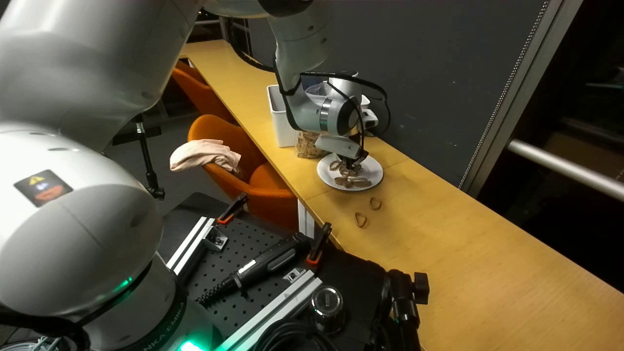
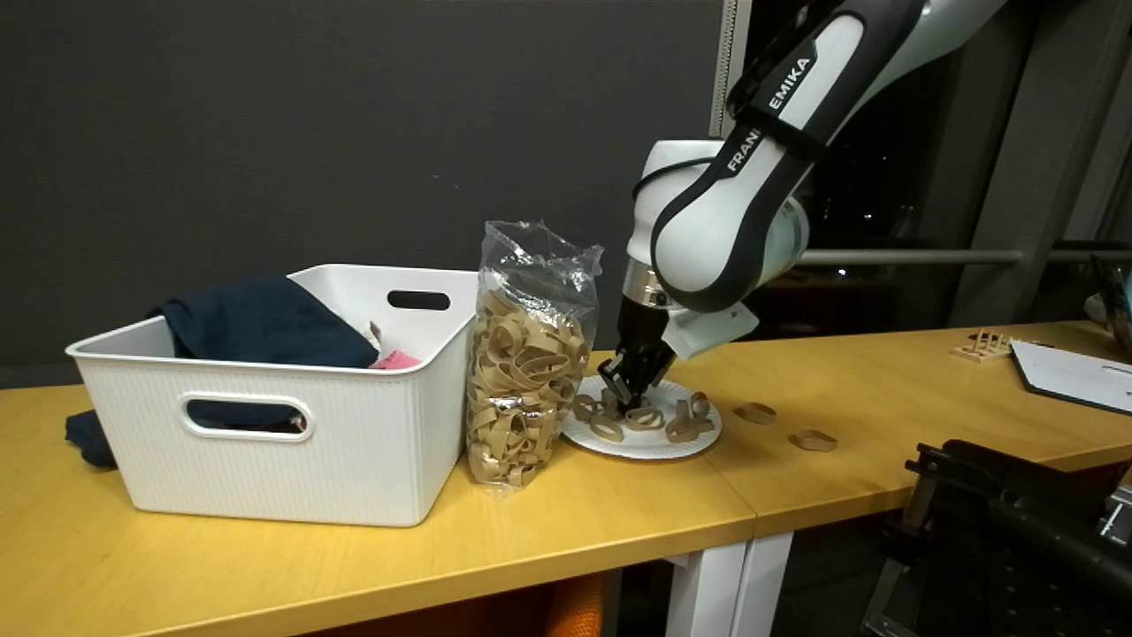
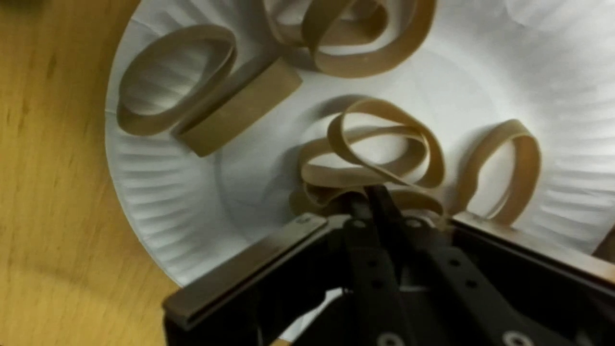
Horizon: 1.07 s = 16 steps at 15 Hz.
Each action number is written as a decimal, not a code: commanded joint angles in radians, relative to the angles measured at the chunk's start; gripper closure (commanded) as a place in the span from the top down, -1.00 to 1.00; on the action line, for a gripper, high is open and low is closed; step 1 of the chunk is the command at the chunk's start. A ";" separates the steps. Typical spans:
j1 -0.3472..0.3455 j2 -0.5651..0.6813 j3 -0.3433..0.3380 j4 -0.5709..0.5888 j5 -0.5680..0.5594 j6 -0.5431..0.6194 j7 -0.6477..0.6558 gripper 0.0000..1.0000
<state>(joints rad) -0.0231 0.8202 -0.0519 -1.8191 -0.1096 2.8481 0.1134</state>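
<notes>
My gripper [image 3: 372, 192] points down into a white paper plate [image 3: 259, 185], its black fingers drawn together at the tips. Tan rubber bands [image 3: 324, 177] loop and cross right at the fingertips, and one looks pinched there; its lower part is hidden by the fingers. Other bands lie around on the plate: a ring [image 3: 526, 163] to the right, a flat strip [image 3: 240, 108] to the left, and overlapping loops [image 3: 370, 65] farther up. In both exterior views the gripper [image 2: 630, 402] reaches down among the bands on the plate [image 2: 637, 449].
A clear bag of bands [image 2: 526, 372] stands close beside the plate, with a white bin [image 2: 283, 469] holding dark cloth [image 2: 265, 323] beyond it. Two loose bands lie on the table, including one ring [image 2: 812, 440]. A clipboard [image 2: 1074, 376] and a wooden peg piece [image 2: 983, 347] are farther off.
</notes>
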 commanded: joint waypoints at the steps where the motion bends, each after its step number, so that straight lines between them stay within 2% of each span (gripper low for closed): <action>1: 0.016 -0.016 -0.009 -0.006 0.035 0.003 -0.006 -1.00; 6: 0.053 -0.086 -0.037 -0.044 0.033 -0.019 0.039 -0.98; 10: 0.108 -0.166 -0.089 -0.069 0.018 -0.059 0.096 -0.98; 16: 0.195 -0.299 -0.172 -0.078 -0.041 -0.211 0.201 -0.98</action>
<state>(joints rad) 0.1261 0.6058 -0.1808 -1.8640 -0.1141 2.7134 0.2539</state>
